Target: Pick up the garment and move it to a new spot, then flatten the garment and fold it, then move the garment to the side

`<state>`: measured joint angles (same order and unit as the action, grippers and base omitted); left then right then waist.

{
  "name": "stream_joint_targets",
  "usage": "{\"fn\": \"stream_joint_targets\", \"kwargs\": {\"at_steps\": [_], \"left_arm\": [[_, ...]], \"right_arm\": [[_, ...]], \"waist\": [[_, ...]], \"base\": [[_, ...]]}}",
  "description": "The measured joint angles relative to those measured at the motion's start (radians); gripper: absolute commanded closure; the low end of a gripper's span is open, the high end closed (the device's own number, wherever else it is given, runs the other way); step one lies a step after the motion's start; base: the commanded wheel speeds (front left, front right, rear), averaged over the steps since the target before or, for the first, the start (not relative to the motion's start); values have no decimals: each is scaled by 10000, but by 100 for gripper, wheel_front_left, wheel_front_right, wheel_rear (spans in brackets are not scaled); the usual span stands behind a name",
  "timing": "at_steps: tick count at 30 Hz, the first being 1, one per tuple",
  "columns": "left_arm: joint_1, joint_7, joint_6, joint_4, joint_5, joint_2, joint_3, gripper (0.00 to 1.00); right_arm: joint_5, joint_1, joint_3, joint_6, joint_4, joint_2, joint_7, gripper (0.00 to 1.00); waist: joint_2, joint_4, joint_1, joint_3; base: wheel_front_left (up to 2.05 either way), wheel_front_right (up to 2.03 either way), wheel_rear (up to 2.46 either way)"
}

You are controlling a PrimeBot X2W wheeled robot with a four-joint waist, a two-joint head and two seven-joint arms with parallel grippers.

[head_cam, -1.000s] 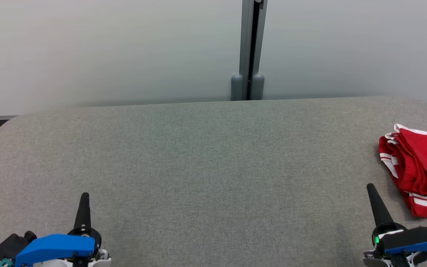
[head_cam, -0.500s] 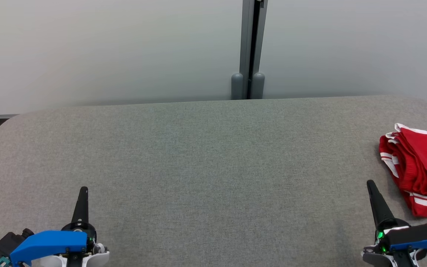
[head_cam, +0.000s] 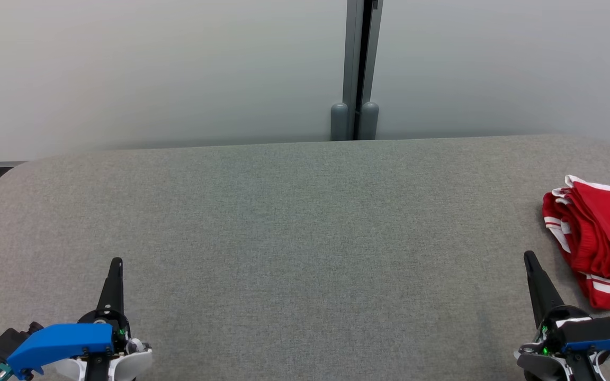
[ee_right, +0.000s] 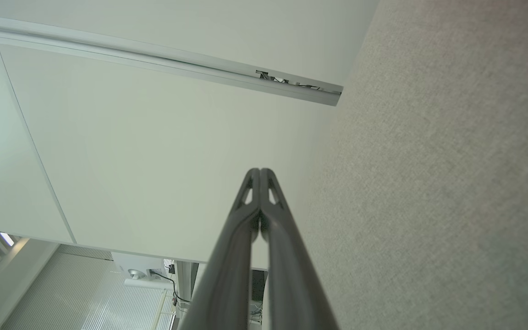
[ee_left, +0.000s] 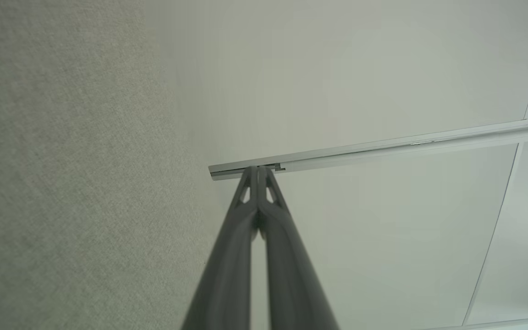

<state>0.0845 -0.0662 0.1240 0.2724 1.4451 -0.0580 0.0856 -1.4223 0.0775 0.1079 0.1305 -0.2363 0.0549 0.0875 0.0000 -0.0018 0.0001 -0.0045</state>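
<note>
The garment [head_cam: 599,238] is red with white stripes and lies folded in a compact bundle at the right edge of the grey felt table [head_cam: 294,222]. My right gripper [head_cam: 528,256] is shut and empty near the front right, its tip a little left of the bundle's lower half, apart from it. My left gripper [head_cam: 117,262] is shut and empty at the front left, far from the garment. Both wrist views show the fingers pressed together, left gripper [ee_left: 258,168] and right gripper [ee_right: 260,170], with nothing between them.
A pale wall stands behind the table with a grey vertical post [head_cam: 355,69] at centre. The table's far edge is rounded at both corners. The right wrist view catches a window blind and a device [ee_right: 138,270] beyond the wall panel.
Both arms have risen slightly with their fingertips a little higher in the picture. The garment has stayed where it was.
</note>
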Motion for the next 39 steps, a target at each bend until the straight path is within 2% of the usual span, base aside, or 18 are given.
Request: {"fn": "stream_joint_targets", "kwargs": {"at_steps": [27,39], "left_arm": [[187,-476,17,-255,1661,67,288,100],[196,-477,17,-259,1666,69,290,100]], "right_arm": [[-1871,234,50,0,-77,-36,257,100],[-1893,236,52,0,-81,-42,257,100]], "waist": [[0,18,-2,76],[0,18,-1,76]], "base": [[0,0,0],[0,0,0]]}}
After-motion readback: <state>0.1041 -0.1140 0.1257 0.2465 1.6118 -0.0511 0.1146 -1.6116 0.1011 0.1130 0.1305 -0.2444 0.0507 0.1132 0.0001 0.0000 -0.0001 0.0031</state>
